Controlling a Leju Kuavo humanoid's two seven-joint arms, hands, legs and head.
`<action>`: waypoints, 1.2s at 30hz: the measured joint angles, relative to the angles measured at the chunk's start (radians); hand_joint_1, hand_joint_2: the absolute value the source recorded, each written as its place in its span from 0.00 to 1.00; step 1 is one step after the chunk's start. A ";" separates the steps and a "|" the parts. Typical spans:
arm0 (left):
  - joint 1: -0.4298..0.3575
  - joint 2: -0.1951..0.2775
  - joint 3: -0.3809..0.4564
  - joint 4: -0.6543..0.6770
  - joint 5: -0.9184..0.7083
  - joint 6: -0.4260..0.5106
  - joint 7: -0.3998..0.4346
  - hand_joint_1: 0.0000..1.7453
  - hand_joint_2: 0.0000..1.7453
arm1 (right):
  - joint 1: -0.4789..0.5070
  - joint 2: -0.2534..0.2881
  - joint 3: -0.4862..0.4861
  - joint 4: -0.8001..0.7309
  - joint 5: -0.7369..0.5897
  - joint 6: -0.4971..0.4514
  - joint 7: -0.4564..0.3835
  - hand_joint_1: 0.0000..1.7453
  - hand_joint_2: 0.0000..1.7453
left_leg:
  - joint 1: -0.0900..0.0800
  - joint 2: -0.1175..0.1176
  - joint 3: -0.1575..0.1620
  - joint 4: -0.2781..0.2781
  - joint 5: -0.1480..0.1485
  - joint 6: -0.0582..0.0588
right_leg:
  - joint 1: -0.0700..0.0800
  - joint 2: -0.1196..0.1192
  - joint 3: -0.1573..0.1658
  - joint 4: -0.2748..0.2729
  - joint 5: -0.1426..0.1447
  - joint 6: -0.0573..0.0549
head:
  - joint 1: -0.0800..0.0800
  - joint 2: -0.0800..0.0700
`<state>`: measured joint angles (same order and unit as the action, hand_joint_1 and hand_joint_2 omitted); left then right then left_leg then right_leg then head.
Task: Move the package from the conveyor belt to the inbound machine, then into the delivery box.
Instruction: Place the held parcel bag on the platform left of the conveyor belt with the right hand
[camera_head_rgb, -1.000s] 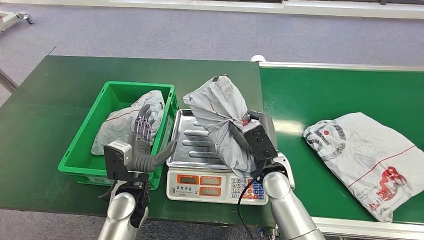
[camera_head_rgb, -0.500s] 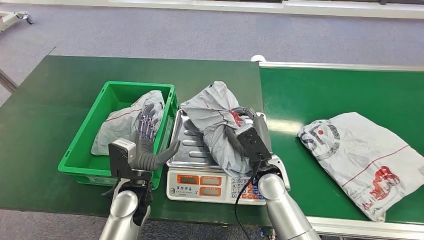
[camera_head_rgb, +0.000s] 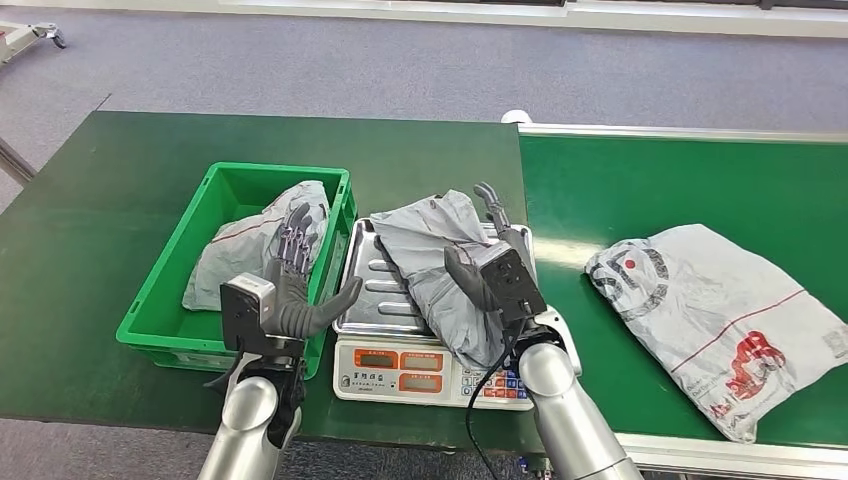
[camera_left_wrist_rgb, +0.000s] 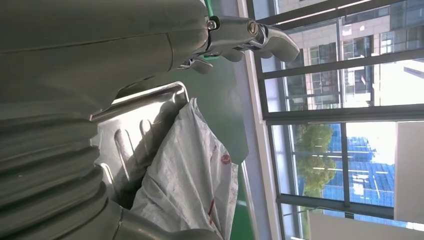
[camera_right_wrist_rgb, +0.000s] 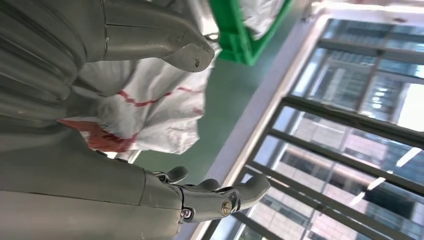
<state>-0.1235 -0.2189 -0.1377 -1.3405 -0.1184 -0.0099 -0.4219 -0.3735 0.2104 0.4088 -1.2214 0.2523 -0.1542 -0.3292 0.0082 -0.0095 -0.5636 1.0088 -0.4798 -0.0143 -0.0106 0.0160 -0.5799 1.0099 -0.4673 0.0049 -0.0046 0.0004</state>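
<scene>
My right hand sits just above the package with thumb and fingers spread, gripping nothing, so I judge the package is resting freely for weighing. It lies slumped on the steel pan of the inbound machine, its long axis running diagonally from the pan's far-left corner toward the keypad, the near end drooping over the pan's front edge. My left hand is raised and spread beside the pan, over the rim of the green delivery box, placed, I'd guess, to take the package next. A second parcel waits on the conveyor belt.
</scene>
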 joint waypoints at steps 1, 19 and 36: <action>-0.003 0.000 0.000 0.002 -0.002 0.000 0.000 0.00 1.00 | 0.001 0.000 0.000 -0.008 -0.021 0.006 -0.008 0.00 1.00 | 0.000 0.000 0.000 0.000 0.000 0.000 | 0.000 0.000 0.000 0.000 0.000 0.000 | 0.000 0.000; -0.022 -0.006 0.000 0.031 -0.018 -0.003 -0.002 0.00 1.00 | 0.058 0.001 -0.031 -0.120 -0.136 0.045 -0.045 0.00 1.00 | 0.000 0.000 0.000 0.000 0.000 0.000 | 0.000 0.000 -0.001 0.000 0.000 0.000 | 0.000 0.000; -0.075 0.005 -0.030 0.087 -0.194 -0.031 -0.046 0.00 1.00 | 0.170 -0.010 -0.173 -0.171 -0.273 0.032 -0.147 0.00 1.00 | 0.000 0.000 0.000 0.000 0.000 0.000 | 0.000 0.000 -0.001 0.000 0.000 0.000 | 0.000 0.000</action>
<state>-0.1983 -0.2139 -0.1681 -1.2537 -0.3120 -0.0410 -0.4684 -0.2040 0.2006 0.2358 -1.3925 -0.0205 -0.1223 -0.4763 0.0081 -0.0095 -0.5639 1.0089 -0.4795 -0.0146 -0.0107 0.0160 -0.5809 1.0098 -0.4668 0.0048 -0.0047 0.0004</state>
